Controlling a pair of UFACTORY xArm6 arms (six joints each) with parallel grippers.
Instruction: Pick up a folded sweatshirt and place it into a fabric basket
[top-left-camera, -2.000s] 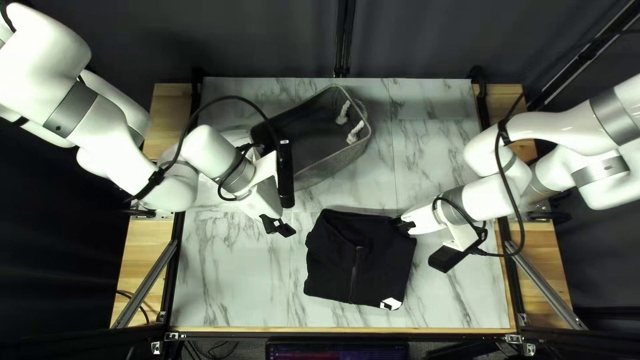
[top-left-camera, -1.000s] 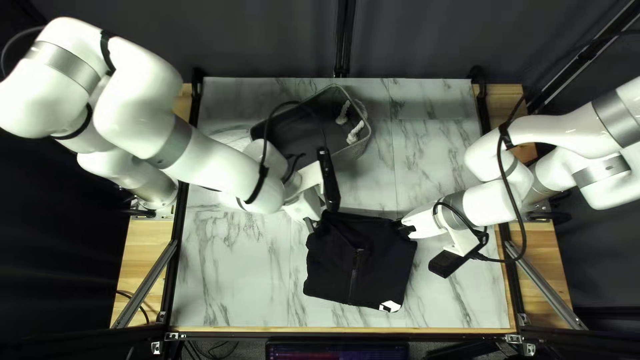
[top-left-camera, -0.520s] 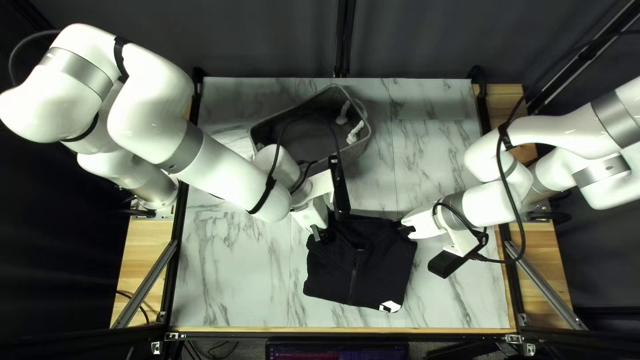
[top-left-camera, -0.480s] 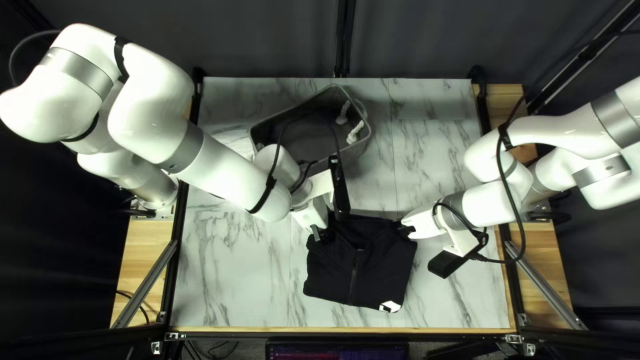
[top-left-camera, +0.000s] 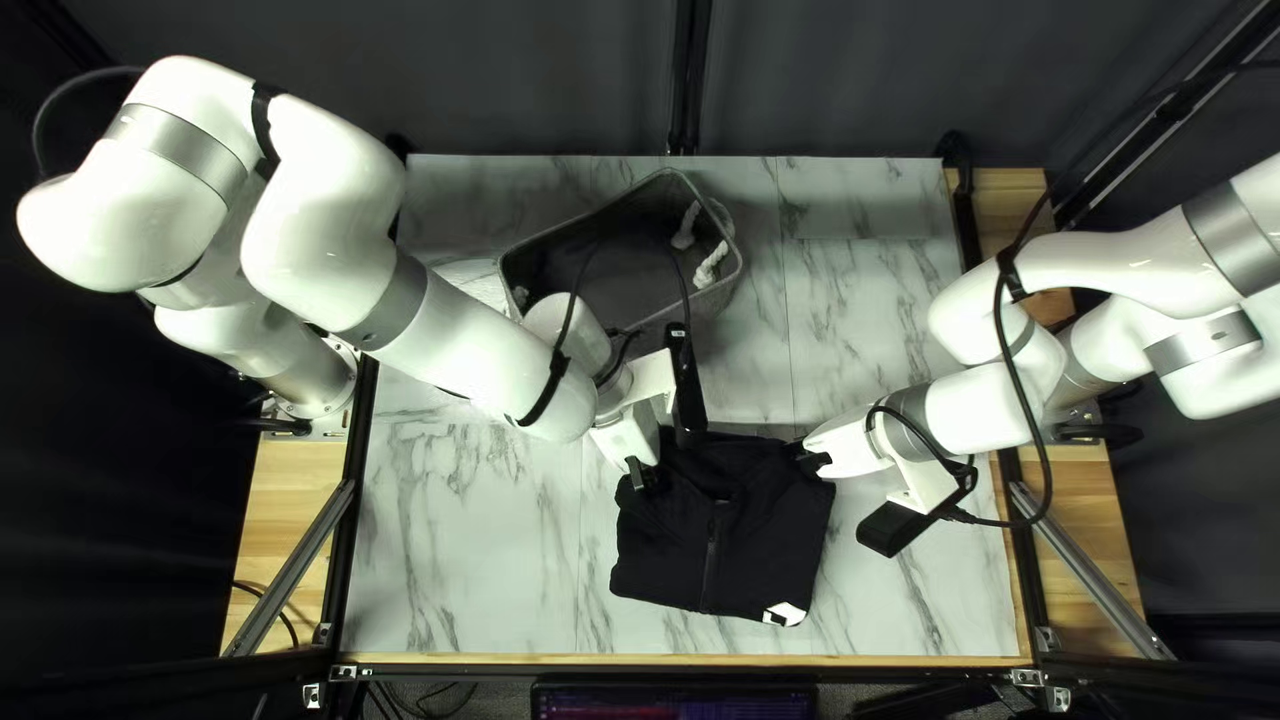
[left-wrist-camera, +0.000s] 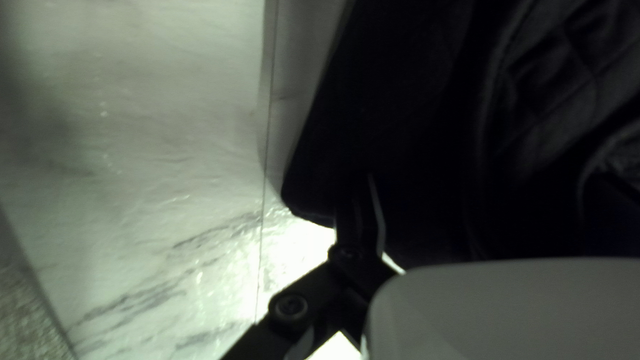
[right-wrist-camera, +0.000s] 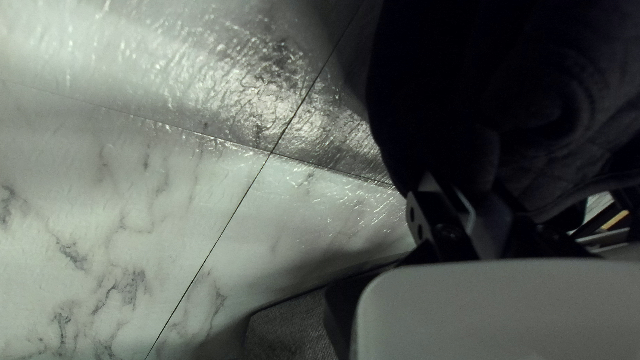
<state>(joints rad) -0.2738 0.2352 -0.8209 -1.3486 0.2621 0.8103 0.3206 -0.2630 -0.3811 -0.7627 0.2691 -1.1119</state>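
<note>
Your left gripper (top-left-camera: 646, 476) and right gripper (top-left-camera: 810, 459) were at the black, folded cloth sweatshirt (top-left-camera: 767, 540) (you couldn't tell their fingers' state). Beyond stood a grey, boxy fabric basket (top-left-camera: 708, 304).

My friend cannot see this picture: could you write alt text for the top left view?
The robot's left gripper and right gripper reach a folded black sweatshirt near its far corners on a marbled table. Behind stands a gray fabric basket with white rope.

Marbled table (top-left-camera: 460, 560) under black sweatshirt (top-left-camera: 763, 540) and grey basket (top-left-camera: 711, 306)
</note>
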